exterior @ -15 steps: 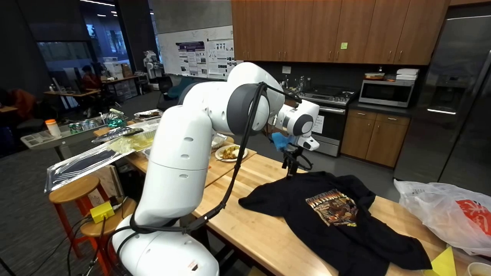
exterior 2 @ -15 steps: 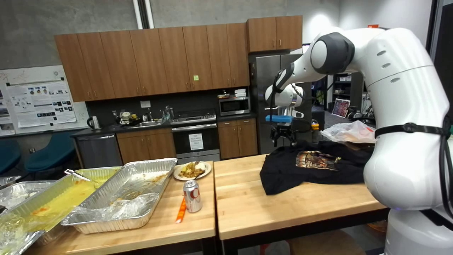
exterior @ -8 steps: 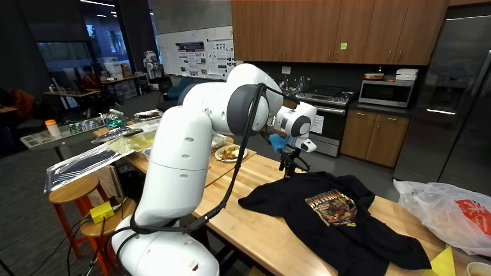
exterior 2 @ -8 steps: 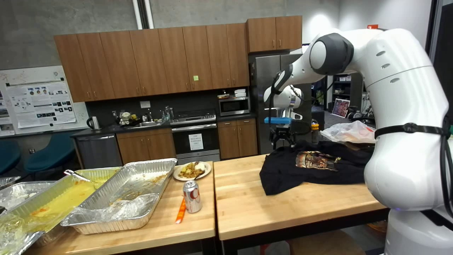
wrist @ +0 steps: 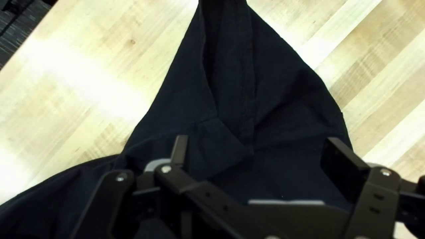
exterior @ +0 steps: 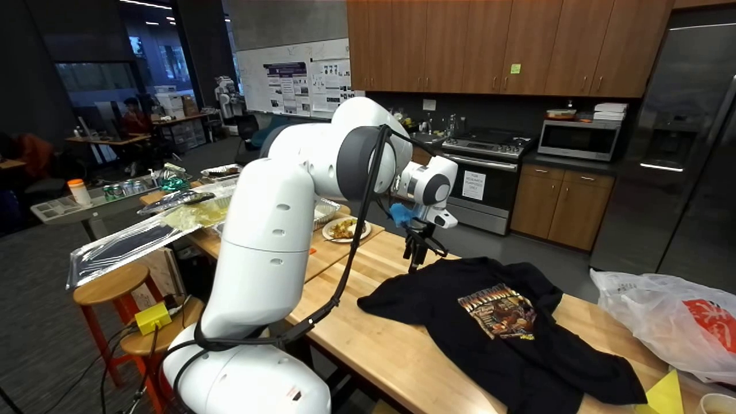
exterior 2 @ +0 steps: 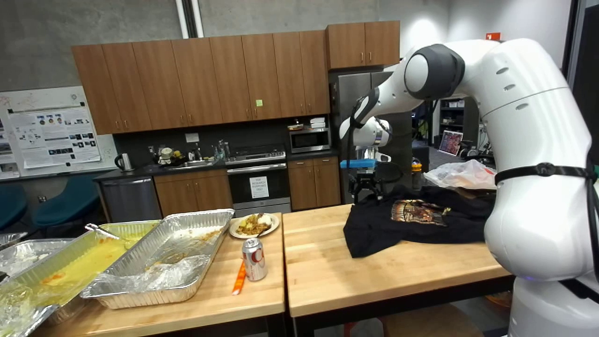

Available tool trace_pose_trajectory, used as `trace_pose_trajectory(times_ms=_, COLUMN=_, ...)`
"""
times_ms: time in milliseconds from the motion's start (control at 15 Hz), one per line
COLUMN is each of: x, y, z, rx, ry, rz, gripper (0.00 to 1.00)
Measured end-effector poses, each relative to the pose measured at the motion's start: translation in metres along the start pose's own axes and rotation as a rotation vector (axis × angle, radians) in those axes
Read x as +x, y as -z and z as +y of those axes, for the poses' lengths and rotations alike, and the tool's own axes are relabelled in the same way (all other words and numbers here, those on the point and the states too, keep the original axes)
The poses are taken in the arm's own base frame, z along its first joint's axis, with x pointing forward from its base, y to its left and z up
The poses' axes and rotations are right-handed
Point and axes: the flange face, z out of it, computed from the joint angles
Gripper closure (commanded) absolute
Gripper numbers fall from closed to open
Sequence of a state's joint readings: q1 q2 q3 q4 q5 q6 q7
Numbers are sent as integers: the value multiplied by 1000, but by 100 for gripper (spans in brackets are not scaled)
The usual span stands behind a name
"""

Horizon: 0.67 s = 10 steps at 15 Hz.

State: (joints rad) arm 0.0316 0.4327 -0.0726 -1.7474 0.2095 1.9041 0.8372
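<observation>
A wooden table (exterior: 379,339) bears a black printed shirt (exterior: 494,333), its long axis apparently running along that surface toward a plastic bag (exterior: 667,316), one end tapering near the gripper (wrist: 257,147), spread wide and holding nothing. It should handle light and limp; its doubled fold (wrist: 225,142) looks easiest to pinch.

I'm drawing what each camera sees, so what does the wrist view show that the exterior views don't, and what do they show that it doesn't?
Only the wrist view shows a folded flap on the black shirt, framed by the open gripper.
Only the exterior views show the shirt's colourful picture, the plate of food, the white plastic bag and the white robot arm.
All of them share the black shirt, the gripper and the wooden table.
</observation>
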Motion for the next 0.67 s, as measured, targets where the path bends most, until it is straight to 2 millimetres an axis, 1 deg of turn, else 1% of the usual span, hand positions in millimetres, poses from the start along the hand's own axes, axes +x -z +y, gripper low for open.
trace_pose_trajectory(times_ms=267, x=-10, y=-13, z=-7, rx=-31, ry=8, rz=-1, gripper=0)
trace_pose_trajectory(times_ms=667, x=-17, y=-45, z=-18, rx=-80, ry=29, rz=-25, gripper=0)
